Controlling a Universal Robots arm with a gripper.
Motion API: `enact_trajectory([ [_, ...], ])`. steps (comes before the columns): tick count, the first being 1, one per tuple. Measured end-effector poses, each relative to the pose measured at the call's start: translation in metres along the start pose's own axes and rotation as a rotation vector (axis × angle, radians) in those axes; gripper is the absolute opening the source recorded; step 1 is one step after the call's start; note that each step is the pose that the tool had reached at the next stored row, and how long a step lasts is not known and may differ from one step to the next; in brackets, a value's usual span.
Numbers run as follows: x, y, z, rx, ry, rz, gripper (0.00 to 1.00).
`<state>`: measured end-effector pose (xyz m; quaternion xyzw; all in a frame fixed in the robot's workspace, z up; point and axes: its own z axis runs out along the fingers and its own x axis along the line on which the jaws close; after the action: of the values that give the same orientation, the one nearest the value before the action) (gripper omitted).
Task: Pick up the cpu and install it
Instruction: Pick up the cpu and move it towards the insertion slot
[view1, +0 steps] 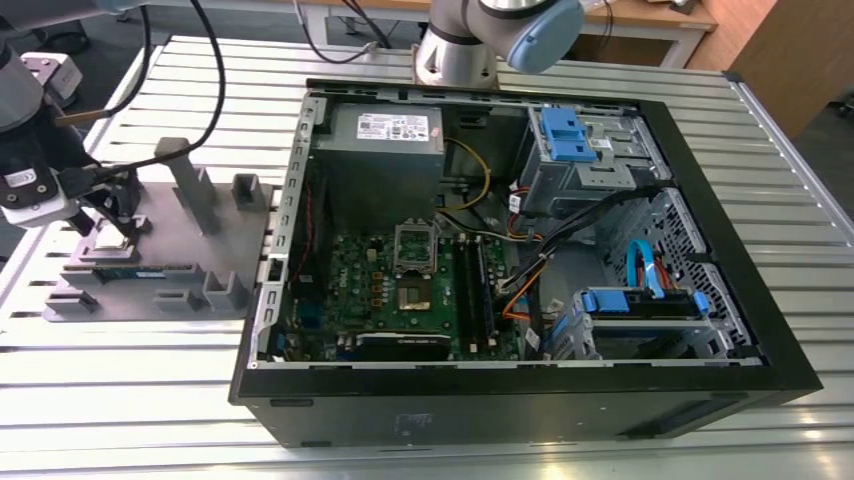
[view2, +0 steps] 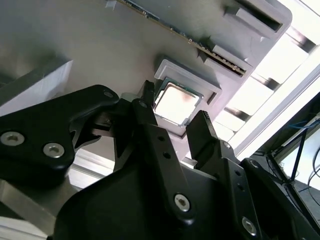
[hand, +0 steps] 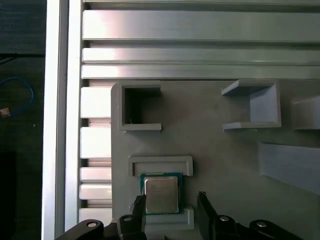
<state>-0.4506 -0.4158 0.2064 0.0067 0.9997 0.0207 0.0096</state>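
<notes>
- Slatted aluminium table (view1: 134, 400) runs under the whole scene, and everything sits on its silver ribs.
- At the exterior view's left, a flat grey fixture plate (view1: 167, 235) with raised blocks and pockets lies on the table.
- The black two-finger gripper (view1: 114, 222) hangs low over the left part of that plate.
- Beneath it lies the cpu (view1: 106, 243), a small flat square chip with a shiny silver metal top and a thin green rim. It sits flat in a shallow walled pocket (hand: 160, 165) of the plate.
- In the first wrist view the gripper (hand: 170, 199) stands spread apart, holding nothing. One of its black fingers (hand: 139, 204) is just beside one edge of the cpu (hand: 161, 194), and the other stands a little off the opposite edge.
- The second wrist view agrees: the cpu (view2: 176, 101) lies straight ahead of the gripper (view2: 172, 106), in the gap between its tips. The chip is close to square, so no long axis governs the grasp.
- Just below the cpu in the exterior view, a long thin green-black memory stick (view1: 134, 271) rests on the same plate.
- Further right stands an open black computer case (view1: 534, 400) with a green motherboard (view1: 360, 285) on its floor.
- A rectangular metal socket frame (view1: 416, 243) on the board is well apart from the gripper, toward the exterior view's right.
- Blue-fronted drive cages (view1: 574, 135) fill the case's upper right.
</notes>
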Motion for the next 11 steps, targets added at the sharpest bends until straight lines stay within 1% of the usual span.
enact_trajectory([
  [5, 0.005, 0.0034, 0.0057, -0.0015, 0.0001, -0.01, 0.53],
  [8, 0.0051, 0.0052, 0.0098, -0.0016, 0.0003, -0.015, 0.53],
  [11, 0.0051, 0.0066, 0.0124, -0.0017, 0.0005, -0.019, 0.53],
])
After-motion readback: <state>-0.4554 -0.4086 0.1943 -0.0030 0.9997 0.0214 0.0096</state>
